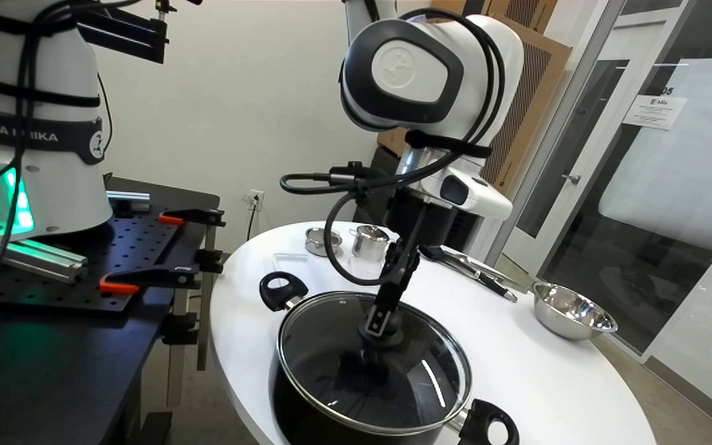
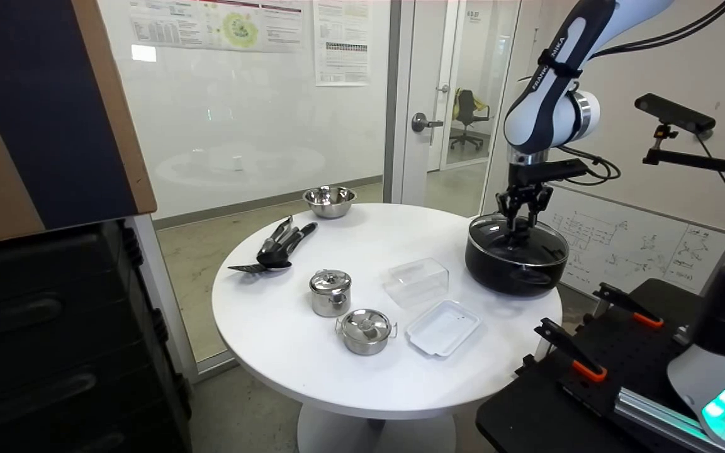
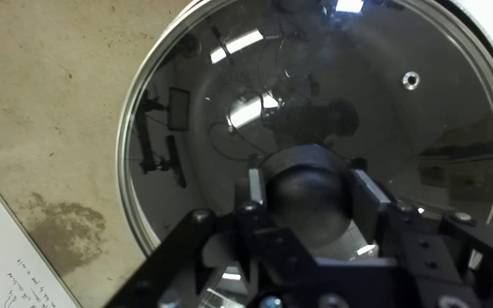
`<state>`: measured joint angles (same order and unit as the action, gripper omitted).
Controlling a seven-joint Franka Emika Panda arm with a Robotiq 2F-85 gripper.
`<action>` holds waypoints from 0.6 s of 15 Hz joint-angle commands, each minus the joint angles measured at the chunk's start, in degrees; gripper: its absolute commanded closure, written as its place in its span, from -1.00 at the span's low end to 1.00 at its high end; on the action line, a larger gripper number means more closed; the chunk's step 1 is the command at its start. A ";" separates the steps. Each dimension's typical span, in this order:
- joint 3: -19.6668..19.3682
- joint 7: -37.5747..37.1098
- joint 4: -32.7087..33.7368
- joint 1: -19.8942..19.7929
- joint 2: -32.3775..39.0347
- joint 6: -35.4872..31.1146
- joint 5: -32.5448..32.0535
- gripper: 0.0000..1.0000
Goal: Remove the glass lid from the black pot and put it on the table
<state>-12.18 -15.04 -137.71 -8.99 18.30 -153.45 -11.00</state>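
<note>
One glass lid, knob up, flat on pot

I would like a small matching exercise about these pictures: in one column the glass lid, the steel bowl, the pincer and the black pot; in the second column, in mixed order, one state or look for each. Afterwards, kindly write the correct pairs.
Column 1
1. glass lid
2. steel bowl
3. pincer
4. black pot

Column 2
A. deep body with loop handles
B. fingers on both sides of the dark knob
C. shiny, without a lid
D. see-through, on top of the pot

Right pairs: 1-D; 2-C; 3-B; 4-A
</note>
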 commanded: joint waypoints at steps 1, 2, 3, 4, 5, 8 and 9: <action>-0.75 2.18 -0.38 0.76 0.42 -1.74 0.97 0.50; -0.45 2.88 -0.67 0.61 -0.03 -1.70 1.29 0.50; -0.37 3.22 -0.86 0.58 -0.35 -1.67 1.35 0.50; -0.08 3.94 -1.30 0.39 -1.21 -1.40 1.75 0.50; 0.04 4.37 -1.60 0.34 -1.93 -1.16 2.05 0.50; 0.85 7.60 -3.11 -0.06 -6.00 0.04 3.44 0.50; 0.92 8.17 -3.36 0.01 -6.95 0.51 3.79 0.50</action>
<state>-11.88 -10.51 -138.28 -8.97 17.22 -153.60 -9.32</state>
